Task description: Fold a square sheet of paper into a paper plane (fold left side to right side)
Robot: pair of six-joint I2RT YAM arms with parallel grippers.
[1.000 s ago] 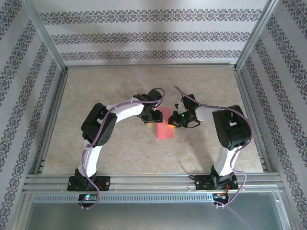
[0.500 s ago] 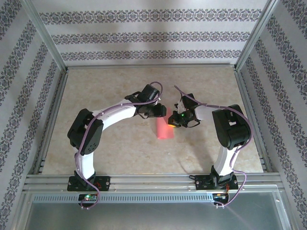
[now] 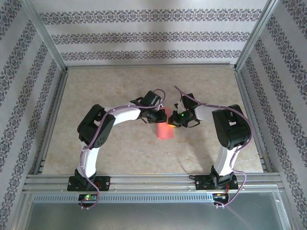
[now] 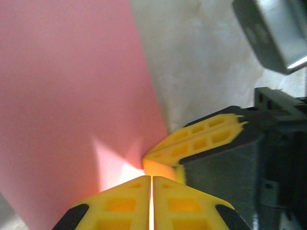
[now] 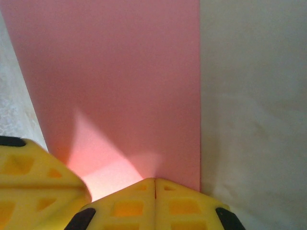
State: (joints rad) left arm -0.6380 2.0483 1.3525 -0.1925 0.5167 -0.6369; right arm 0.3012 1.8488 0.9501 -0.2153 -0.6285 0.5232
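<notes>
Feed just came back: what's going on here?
The paper lies as a narrow pink strip, apparently folded in half. The left gripper and right gripper meet over it, jaws nearly shut. Their tips sit side by side near its edge, the right gripper's seemingly pinching it.

Papered on three sides in pale wallpaper [image 3: 153, 36], with bands of dark floral pattern between plain cream stripes. Framed by slanting aluminium posts [image 3: 44, 36] at the back corners. Floored with a beige, marble-mottled tabletop [image 3: 120, 153], softly and evenly lit. Fronted by a double aluminium rail [image 3: 153, 181] and a perforated grey strip [image 3: 153, 197] above a dull grey panel [image 3: 153, 215].
</notes>
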